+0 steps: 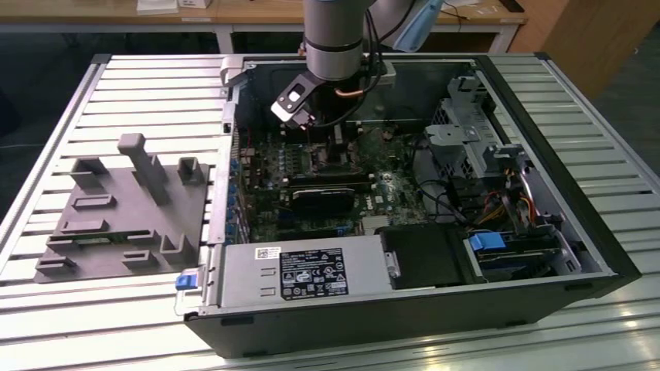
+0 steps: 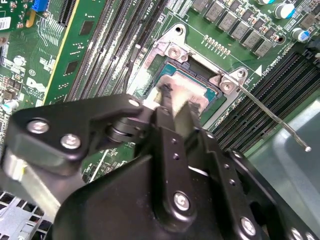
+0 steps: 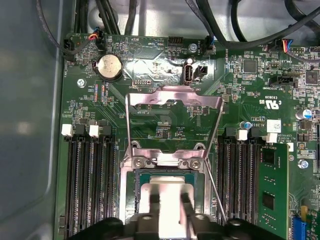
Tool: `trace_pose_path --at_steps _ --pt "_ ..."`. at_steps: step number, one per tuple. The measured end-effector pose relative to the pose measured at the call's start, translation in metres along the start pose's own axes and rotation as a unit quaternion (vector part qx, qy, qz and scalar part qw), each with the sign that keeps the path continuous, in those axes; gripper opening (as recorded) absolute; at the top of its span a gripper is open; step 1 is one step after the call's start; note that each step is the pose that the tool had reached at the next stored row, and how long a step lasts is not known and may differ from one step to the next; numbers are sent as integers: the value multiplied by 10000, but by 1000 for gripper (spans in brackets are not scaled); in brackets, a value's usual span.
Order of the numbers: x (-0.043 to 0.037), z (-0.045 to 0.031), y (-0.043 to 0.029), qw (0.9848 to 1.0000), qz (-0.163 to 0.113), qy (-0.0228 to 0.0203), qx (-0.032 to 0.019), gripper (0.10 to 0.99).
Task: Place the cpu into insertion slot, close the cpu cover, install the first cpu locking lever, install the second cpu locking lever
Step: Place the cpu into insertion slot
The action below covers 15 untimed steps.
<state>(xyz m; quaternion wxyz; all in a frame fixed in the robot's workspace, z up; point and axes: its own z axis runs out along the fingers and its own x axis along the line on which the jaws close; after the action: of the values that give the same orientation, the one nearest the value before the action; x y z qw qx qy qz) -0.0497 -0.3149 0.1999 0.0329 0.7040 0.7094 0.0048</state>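
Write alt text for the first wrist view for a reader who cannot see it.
The gripper sits at the silver cpu, right over the insertion slot in a green circuit board. Past the slot, the cpu cover is flipped open.

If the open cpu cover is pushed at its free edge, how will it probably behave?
The cpu cover looks like thin sheet metal, so it is probably light yet stiff. Being held at its hinge, it would likely swing over, not slide.
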Motion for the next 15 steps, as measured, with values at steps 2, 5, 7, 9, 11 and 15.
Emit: trace_pose_path --at_steps 2,5,7,9,11,15 --pt "0 0 0 10000 0 1 -1 184" --pt "0 -1 0 10000 0 1 -1 102" --pt "0 -2 0 10000 0 1 0 102" --pt "0 -5 0 10000 0 0 0 102" --pt "-2 -30 1 10000 0 -1 1 102" --pt "-5 -128 7 10000 0 1 -3 102"
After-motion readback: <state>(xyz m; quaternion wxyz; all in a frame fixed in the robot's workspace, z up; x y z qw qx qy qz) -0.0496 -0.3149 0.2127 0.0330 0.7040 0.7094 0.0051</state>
